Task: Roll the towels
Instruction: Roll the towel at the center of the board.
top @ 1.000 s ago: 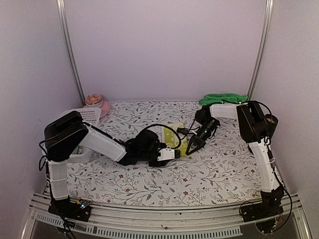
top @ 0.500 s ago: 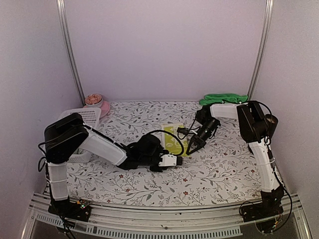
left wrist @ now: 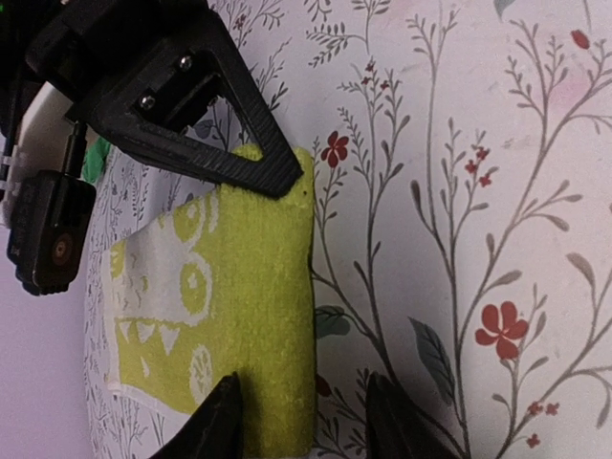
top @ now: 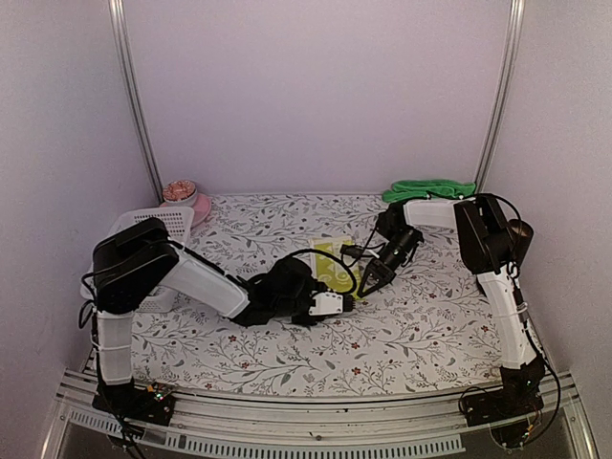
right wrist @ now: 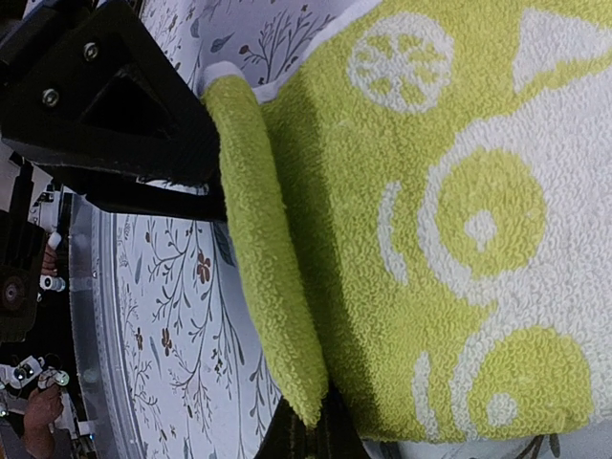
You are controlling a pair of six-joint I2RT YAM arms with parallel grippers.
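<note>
The left pincer straddles the near edge of the yellow towel, jaws apart. The right pincer, jaws together, pinches that towel's near right corner, mid tabletop. The green towel lies far right.

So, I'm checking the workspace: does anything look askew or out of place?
Only the green towel: it lies bunched at the far right edge of the table, not spread out like the yellow towel.
</note>
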